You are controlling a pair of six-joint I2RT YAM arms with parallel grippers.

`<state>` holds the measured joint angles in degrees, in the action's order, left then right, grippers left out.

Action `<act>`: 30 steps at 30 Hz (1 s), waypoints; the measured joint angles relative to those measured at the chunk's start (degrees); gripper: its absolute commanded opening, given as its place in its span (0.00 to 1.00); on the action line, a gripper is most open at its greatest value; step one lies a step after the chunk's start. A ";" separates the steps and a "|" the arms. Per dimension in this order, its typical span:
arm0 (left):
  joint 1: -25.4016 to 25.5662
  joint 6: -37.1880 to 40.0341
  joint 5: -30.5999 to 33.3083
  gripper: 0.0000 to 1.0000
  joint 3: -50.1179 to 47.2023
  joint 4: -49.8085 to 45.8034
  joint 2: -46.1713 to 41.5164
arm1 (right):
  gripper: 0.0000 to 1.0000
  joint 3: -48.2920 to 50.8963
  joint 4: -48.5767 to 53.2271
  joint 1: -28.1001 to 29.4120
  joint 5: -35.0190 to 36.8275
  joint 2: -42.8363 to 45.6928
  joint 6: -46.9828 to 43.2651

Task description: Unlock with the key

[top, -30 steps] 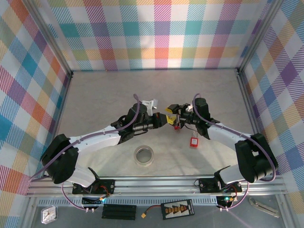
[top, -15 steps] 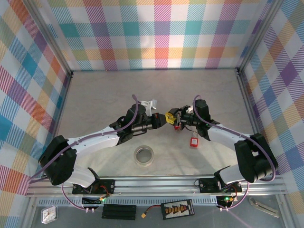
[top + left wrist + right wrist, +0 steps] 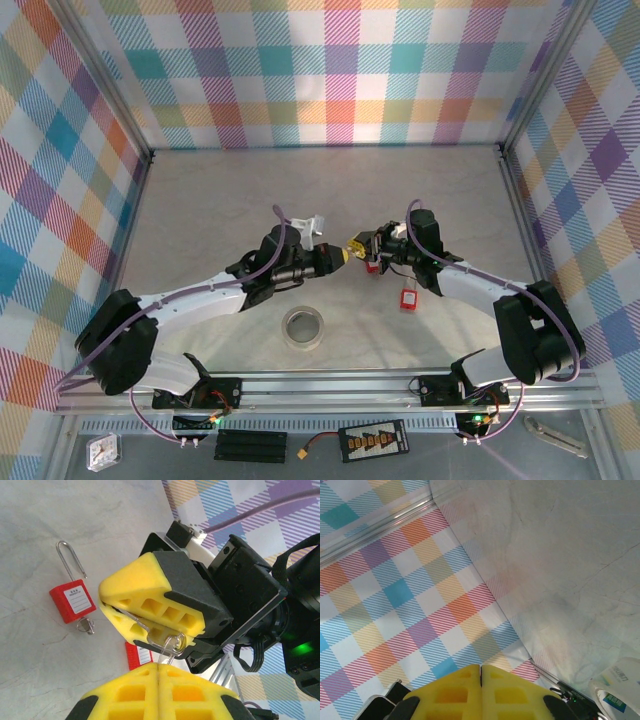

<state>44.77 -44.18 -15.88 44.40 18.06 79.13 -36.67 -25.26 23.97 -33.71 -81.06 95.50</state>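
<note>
The fingers of the right gripper [image 3: 102, 600] clamp what looks like the key [image 3: 167, 642], with the left gripper [image 3: 159, 666] shut just beside it, and one padlock is already open. The red padlock [image 3: 372, 266] waits at five o'clock, and a second padlock [image 3: 408, 299] lies partly hidden under the right gripper.

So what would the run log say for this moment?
left gripper: shut | right gripper: shut on thin metal loop | red padlock: lying on table, untouched

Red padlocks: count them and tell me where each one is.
2. One red padlock lies on the table; a second padlock sits partly hidden under the right pincer.
</note>
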 measured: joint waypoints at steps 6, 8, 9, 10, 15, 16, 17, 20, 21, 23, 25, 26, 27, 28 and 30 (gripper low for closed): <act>-1.66 0.02 0.11 0.00 -1.31 -0.11 -1.79 | 0.00 0.00 3.26 0.00 0.07 0.87 -2.58; -2.01 0.02 0.11 0.00 -1.81 -0.17 -2.08 | 0.00 -0.02 4.50 0.00 0.13 1.62 -3.61; -2.21 0.02 0.09 0.00 -1.95 -0.37 -2.16 | 0.00 -0.04 5.22 0.00 0.20 2.03 -4.31; -2.29 0.00 0.07 0.16 -1.97 -0.48 -2.16 | 0.00 -0.09 5.88 0.00 0.24 2.43 -4.94; -2.27 -5.09 -1.09 0.56 -3.19 4.50 -1.95 | 0.00 -0.52 8.76 0.00 1.18 4.24 -8.76; -2.14 -6.91 -1.18 0.57 -3.78 6.60 -1.64 | 0.00 -0.79 9.84 0.00 1.79 4.76 -9.92; -2.03 -8.50 -1.18 0.57 -4.11 8.28 -1.25 | 0.00 -1.11 10.86 0.00 2.29 5.16 -10.88; -1.14 -13.03 -1.16 0.57 -4.28 13.07 0.72 | 0.00 -3.74 17.31 0.09 5.49 6.69 -15.96; -0.92 -14.21 -1.01 0.57 -4.28 13.77 1.11 | 0.00 -5.29 20.48 0.37 7.28 7.10 -18.29; -0.63 -15.13 -0.46 0.58 -4.28 13.16 1.11 | 0.00 -9.03 27.39 1.42 12.02 7.89 -23.21; -0.59 -14.75 1.03 0.58 -3.82 9.55 0.42 | 0.00 -12.81 34.38 3.89 18.34 8.61 -28.39; -0.59 -14.29 2.05 0.59 -3.48 6.84 -0.35 | 0.00 -14.47 37.66 5.62 21.44 8.63 -30.60; -0.61 -13.44 3.48 0.59 -2.89 3.04 -1.51 | 0.00 -16.02 40.74 7.56 24.55 8.46 -32.65; -0.61 -12.55 4.83 0.59 -2.25 -0.35 -2.75 | 0.00 -17.09 43.32 9.66 27.45 8.13 -34.51; -0.70 -10.60 7.17 0.59 -1.18 -5.92 -5.51 | 0.00 -18.08 47.47 13.73 33.33 6.78 -37.03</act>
<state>44.07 -54.78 -8.71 43.22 12.14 73.63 -54.74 22.22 37.69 -0.38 -74.28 58.48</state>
